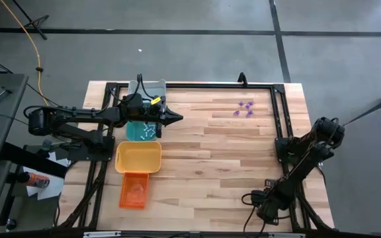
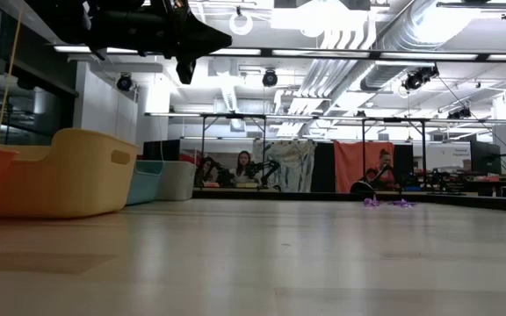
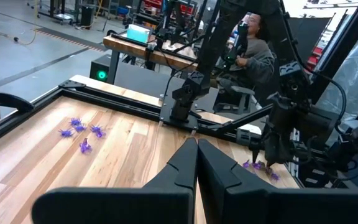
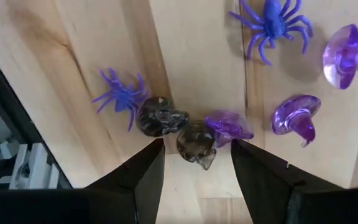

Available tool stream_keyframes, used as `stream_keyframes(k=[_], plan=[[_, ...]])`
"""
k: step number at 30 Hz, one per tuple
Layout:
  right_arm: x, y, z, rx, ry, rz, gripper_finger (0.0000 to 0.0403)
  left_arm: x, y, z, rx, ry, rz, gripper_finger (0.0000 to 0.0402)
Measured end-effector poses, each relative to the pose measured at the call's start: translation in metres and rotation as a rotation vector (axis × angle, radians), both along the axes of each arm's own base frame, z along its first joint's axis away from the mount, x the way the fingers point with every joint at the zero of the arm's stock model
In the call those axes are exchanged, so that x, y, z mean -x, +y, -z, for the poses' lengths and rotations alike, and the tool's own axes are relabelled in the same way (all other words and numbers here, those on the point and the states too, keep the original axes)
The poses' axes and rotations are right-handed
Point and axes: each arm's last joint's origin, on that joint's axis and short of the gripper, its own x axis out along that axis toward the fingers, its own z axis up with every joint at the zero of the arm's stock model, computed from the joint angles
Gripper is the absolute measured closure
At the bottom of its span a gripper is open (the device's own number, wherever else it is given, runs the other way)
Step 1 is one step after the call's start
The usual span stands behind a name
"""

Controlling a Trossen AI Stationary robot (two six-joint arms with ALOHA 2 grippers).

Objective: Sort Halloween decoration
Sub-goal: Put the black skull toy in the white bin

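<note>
Hovering open over the near-corner cluster of tiny purple and dark plastic Halloween trinkets (image 4: 229, 99), your right hand (image 4: 194, 163) has a dark skull-shaped trinket (image 4: 196, 143) lying between its fingertips on the wooden bench (image 1: 230, 165). Your left hand (image 1: 170, 118), closed and empty, waits above the teal tray (image 1: 141, 131), well apart.

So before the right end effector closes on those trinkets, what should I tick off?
1. Right end effector open: ok, its fingers are spread.
2. Target lined up: ok, a dark skull lies between the fingertips.
3. Neighbours clear: not ok, a purple trinket touches the skull and a second dark skull lies close beside it.
4. Left end effector out of the way: ok, it is shut and near the teal tray, far across the table.
5. Fingertip height over the wood: ok, they are low, at or just above it.
</note>
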Motion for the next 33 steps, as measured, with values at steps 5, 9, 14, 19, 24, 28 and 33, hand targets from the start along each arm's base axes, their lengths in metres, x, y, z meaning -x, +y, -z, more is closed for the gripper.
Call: stream_keyframes(k=[5,9,14,19,24,28,33], plan=[[-0.0007,-0.0003,0.0013,0.025,-0.028,0.006,0.0217,0.0,0.0001,0.0,0.0,0.0,-0.004,0.0402],[-0.0001,-0.0001,0.0014,0.032,-0.03,0.017,0.0226,0.0,0.0001,0.0,0.0,0.0,-0.004,0.0401],[0.0005,-0.0005,0.0016,0.056,-0.021,0.113,0.0261,0.0,0.0001,0.0002,0.0,0.002,-0.004,0.0401],[0.0008,-0.001,0.0018,0.06,-0.008,0.136,0.0313,0.0002,0.0001,0.0029,0.008,0.029,-0.004,0.0402],[0.0009,-0.0007,0.0019,0.054,0.003,0.137,0.0367,0.0003,0.0,0.0042,0.012,0.043,-0.004,0.0401],[0.0008,-0.0005,0.0019,0.054,0.015,0.186,0.0399,0.0003,0.0,0.0042,0.012,0.043,-0.004,0.0402],[0.002,0.0014,0.0012,0.014,0.083,0.204,0.038,0.0003,0.0,0.0043,0.012,0.043,-0.004,0.0401]])
